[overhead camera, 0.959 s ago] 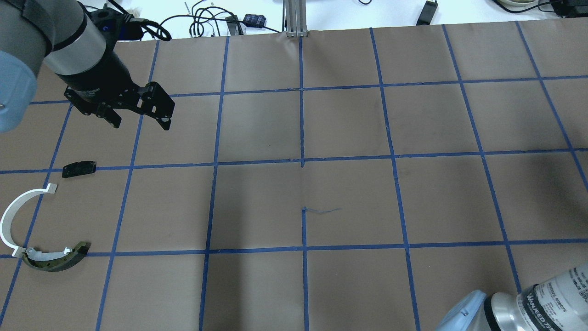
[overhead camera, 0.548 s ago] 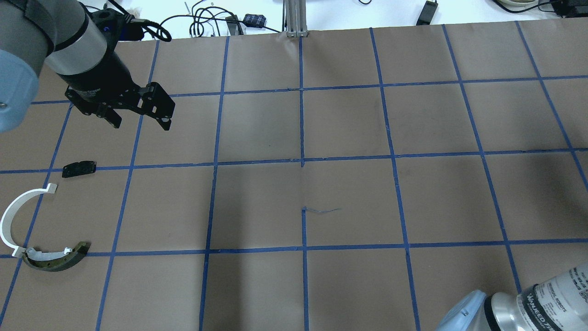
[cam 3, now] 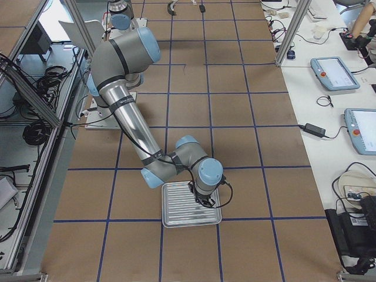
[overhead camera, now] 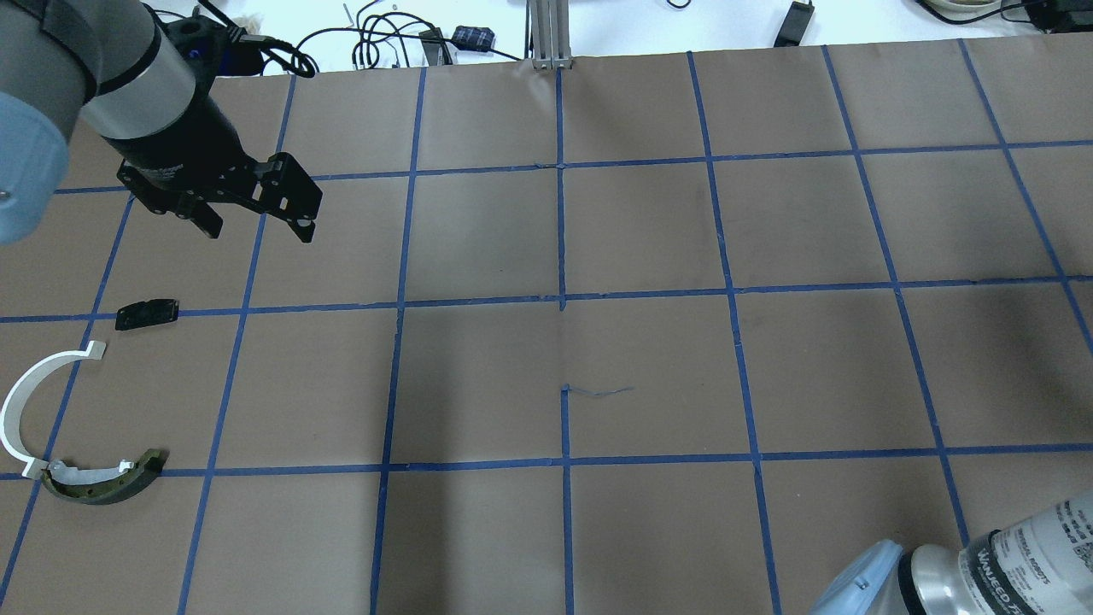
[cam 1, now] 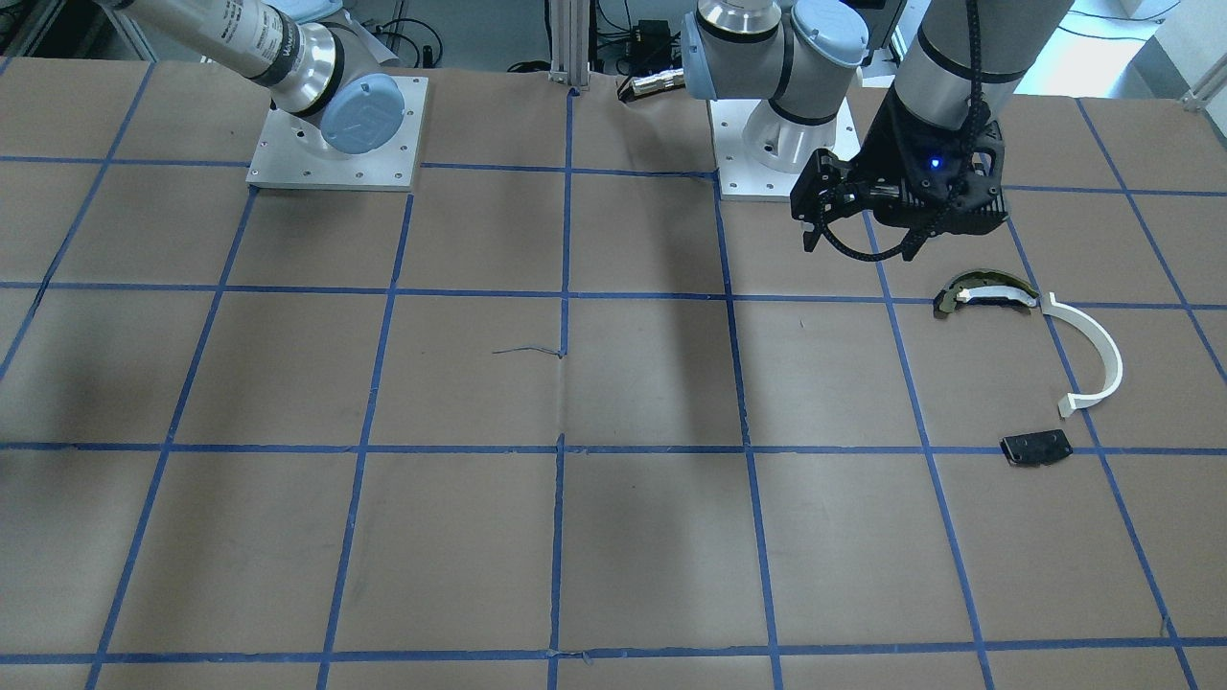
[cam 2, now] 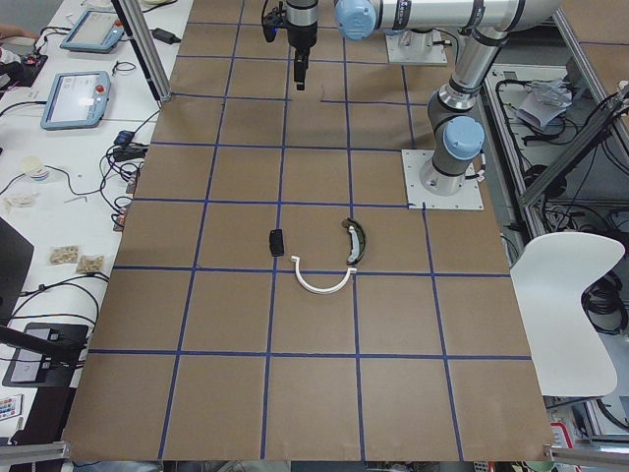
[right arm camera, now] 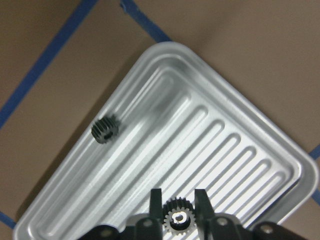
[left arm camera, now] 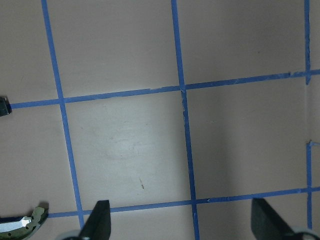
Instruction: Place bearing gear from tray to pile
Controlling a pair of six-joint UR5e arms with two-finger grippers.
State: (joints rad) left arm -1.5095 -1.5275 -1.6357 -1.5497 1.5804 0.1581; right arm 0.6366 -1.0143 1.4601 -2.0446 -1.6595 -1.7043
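Note:
My right gripper hangs over the ribbed metal tray and is shut on the bearing gear, a small toothed wheel with a silver hub. The exterior right view shows this gripper just above the tray. The pile lies at the table's left: a thin white half-ring, a dark curved piece with a white strip and a flat black plate. My left gripper is open and empty, in the air beyond the pile.
A second, small black gear lies in the tray's left part. The table is brown paper with blue tape lines. Cables and a metal post are at the far edge. The left arm's base plate is near the pile.
My left gripper has shifted only very slightly and stays open. The pile's parts have not moved.

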